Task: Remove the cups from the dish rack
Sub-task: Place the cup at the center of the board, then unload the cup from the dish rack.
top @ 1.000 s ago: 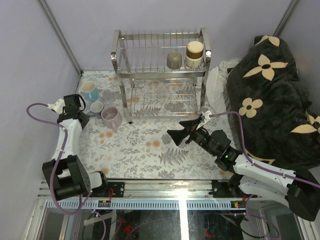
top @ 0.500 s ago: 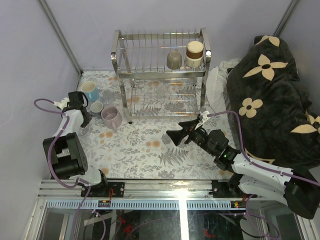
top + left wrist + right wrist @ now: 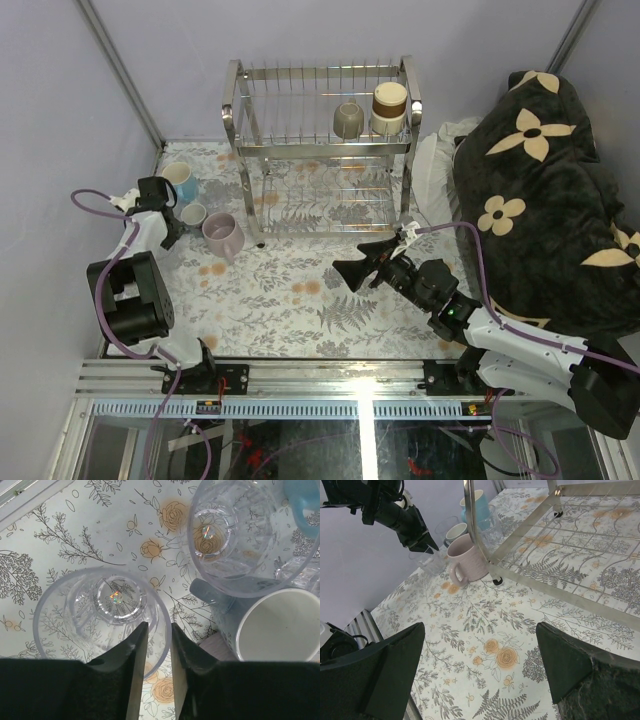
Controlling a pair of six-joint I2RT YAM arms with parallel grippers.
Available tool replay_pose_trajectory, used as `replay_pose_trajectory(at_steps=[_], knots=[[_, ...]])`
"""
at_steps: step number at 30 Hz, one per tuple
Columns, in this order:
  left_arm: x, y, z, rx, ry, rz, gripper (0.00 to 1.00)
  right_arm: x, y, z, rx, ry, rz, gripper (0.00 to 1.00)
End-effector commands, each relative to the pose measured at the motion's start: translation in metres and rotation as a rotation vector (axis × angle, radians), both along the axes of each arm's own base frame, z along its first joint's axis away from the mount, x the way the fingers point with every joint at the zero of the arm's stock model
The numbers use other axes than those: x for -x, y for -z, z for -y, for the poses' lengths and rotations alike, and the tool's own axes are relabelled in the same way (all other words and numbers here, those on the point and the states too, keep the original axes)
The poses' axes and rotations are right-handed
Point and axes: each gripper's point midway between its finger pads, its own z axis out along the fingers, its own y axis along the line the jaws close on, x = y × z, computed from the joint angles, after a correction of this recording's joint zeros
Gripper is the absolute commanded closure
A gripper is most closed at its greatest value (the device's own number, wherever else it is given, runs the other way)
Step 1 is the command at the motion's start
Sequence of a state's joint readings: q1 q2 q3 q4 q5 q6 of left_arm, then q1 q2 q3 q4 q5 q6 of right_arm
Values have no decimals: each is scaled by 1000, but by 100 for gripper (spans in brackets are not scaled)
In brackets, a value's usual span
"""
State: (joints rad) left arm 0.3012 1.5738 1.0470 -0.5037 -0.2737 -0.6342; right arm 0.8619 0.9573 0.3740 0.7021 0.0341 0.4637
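Left pincer (image 3: 157,626) nearly closed, around rim of glass (image 3: 75,615) standing on table (image 3: 75,540) — right pincer (image 3: 480,635) wide open, empty, near rack (image 3: 320,150).

Floral table (image 3: 300,300) — bearing dish rack (image 3: 320,150), lilac mug (image 3: 222,235), blue mug (image 3: 180,185), grey-blue cup (image 3: 194,213).

My dish rack (image 3: 325,150) is shiny chrome wire, two tiers, upright at the far side; at the right end of its top tier the olive-grey mug (image 3: 348,120), mouth up, stands beside the brown-and-cream cup (image 3: 389,107); off the rack, to its left, the light blue mug (image 3: 180,183), grey-blue cup (image 3: 194,214) and pale lilac mug (image 3: 222,235) stand clustered; a clear glass (image 3: 95,610) stands upright, its wall in the gap of my left gripper (image 3: 159,626); a second clear glass (image 3: 245,535) stands just beside the grey-blue cup.
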Motion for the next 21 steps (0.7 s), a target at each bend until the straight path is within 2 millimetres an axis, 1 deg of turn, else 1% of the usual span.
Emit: replay_pose_trajectory(at_steps=[1,4,6,7,10,11,15,18,21], knots=[[-9,-7,-5,-16,4,39,73,-1,-22,-1,-64,-1,48,0],[-9,-8,-4,-10,4,39,69,0,-23,0,-65,-1,50,0],[-8,-10,-4,-10,-2,41,68,-1,-24,1,-67,5,53,0],[-8,-11,-4,-10,-4,44,66,-1,-23,2,-65,8,53,0],[-8,-19,-2,-6,-9,65,55,-2,-23,2,-65,12,52,0],[-8,-23,-1,-4,-12,78,51,-2,-22,2,-64,11,51,0],[-8,-43,4,13,-11,138,44,-2,-21,2,-64,16,50,0],[-5,-61,7,10,-14,188,36,-3,-20,3,-63,24,49,0],[-2,-80,15,26,4,253,36,-3,-21,3,-65,21,48,0]])
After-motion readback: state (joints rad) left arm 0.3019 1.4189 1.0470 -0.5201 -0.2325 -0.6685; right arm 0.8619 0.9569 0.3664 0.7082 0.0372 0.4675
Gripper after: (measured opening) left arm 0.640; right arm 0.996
